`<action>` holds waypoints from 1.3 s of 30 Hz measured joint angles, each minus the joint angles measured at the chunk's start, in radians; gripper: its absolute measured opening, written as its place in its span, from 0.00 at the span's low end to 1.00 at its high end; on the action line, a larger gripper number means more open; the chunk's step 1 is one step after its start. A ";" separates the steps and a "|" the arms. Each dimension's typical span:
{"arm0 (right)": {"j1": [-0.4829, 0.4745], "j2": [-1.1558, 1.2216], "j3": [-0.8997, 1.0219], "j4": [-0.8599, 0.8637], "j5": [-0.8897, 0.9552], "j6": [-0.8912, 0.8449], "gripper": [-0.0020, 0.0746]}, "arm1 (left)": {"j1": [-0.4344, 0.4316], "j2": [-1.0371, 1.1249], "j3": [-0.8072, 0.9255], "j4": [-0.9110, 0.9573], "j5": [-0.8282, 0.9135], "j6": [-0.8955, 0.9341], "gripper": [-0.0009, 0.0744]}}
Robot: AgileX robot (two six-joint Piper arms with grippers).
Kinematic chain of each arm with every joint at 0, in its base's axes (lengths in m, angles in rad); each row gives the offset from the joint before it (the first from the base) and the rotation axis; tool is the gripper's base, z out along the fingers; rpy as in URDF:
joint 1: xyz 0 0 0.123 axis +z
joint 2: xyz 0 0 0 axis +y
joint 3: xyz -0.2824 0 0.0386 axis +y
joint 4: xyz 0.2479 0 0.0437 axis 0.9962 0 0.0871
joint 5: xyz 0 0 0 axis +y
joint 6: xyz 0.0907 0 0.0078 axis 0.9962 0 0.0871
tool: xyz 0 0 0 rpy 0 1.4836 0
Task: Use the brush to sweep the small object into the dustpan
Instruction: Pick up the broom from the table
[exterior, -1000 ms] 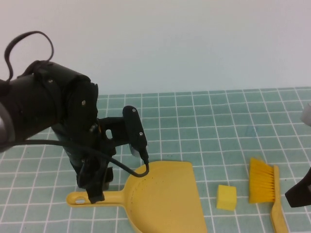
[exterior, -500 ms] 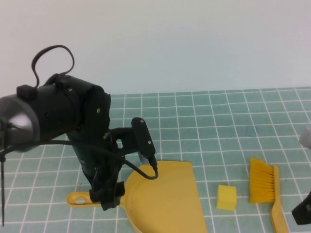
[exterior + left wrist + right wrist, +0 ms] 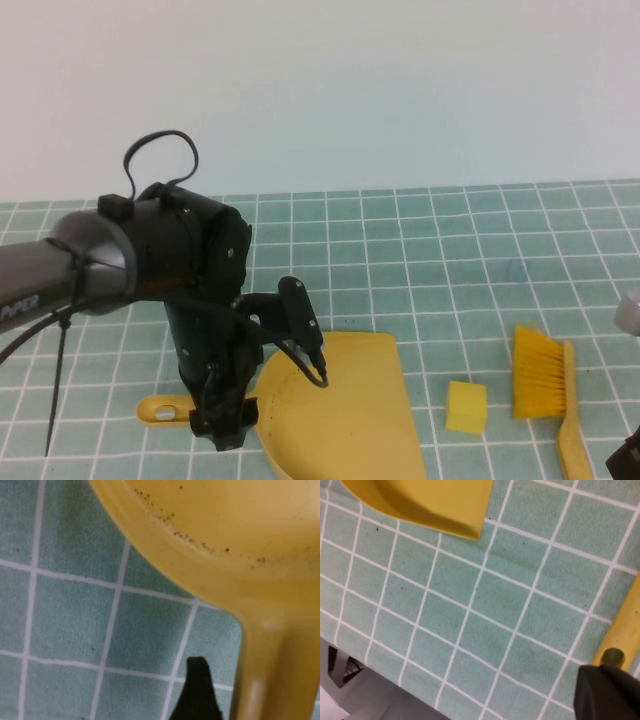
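Note:
A yellow dustpan (image 3: 335,405) lies on the green grid mat with its handle (image 3: 165,408) pointing left. My left gripper (image 3: 225,425) is down over that handle where it meets the pan. In the left wrist view one black finger (image 3: 197,692) stands beside the handle (image 3: 280,670) with a gap between them; the other finger is out of view. A small yellow cube (image 3: 466,406) lies right of the pan. The yellow brush (image 3: 542,375) lies right of the cube. My right gripper (image 3: 625,463) is at the lower right edge, by the brush handle's end (image 3: 622,630).
The table's front edge (image 3: 380,690) shows in the right wrist view, at the lower left. A black cable (image 3: 160,150) loops above the left arm. The mat stretches back to a pale wall.
My left arm has come down toward the dustpan handle. My right arm has slid down and nearly out of the high view.

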 joint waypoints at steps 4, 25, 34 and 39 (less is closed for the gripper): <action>0.000 0.000 0.000 -0.007 0.000 0.000 0.02 | 0.000 0.020 0.000 0.054 0.018 0.000 0.53; 0.000 0.000 0.000 -0.096 -0.041 0.027 0.02 | 0.000 0.022 0.000 0.074 0.049 0.055 0.06; 0.000 0.000 0.000 -0.102 -0.035 0.031 0.02 | 0.000 0.008 0.000 0.072 0.039 0.015 0.65; 0.000 0.000 0.000 -0.149 -0.036 0.084 0.03 | 0.000 -0.052 -0.054 0.076 0.058 -0.036 0.65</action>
